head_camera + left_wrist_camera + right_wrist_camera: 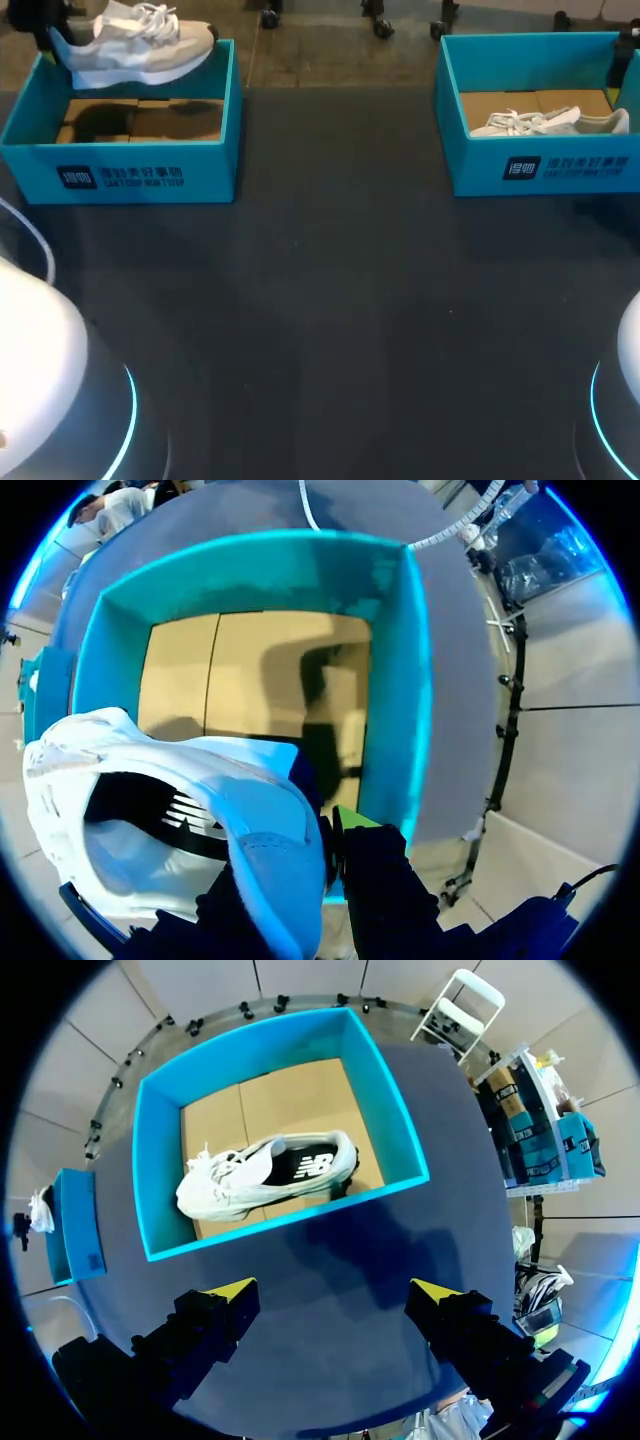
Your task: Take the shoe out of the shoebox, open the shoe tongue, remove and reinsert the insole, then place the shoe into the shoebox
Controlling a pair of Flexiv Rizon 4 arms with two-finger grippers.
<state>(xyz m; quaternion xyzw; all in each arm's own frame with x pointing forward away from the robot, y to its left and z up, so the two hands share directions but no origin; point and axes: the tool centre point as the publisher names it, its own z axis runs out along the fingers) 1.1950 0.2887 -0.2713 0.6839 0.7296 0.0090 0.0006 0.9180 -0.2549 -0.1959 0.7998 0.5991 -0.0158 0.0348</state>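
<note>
Dim overhead lighting: the airborne shoe (135, 45) throws a soft shadow onto the left shoebox (130, 175) floor.

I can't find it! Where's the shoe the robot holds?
Head view, far left: the shoe hangs over the left shoebox, in the left gripper.

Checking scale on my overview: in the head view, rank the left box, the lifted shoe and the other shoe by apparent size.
1. left box
2. lifted shoe
3. other shoe, partly behind the right box wall
Shoes look close; the lifted one sits nearer the camera, so unsure.
</note>
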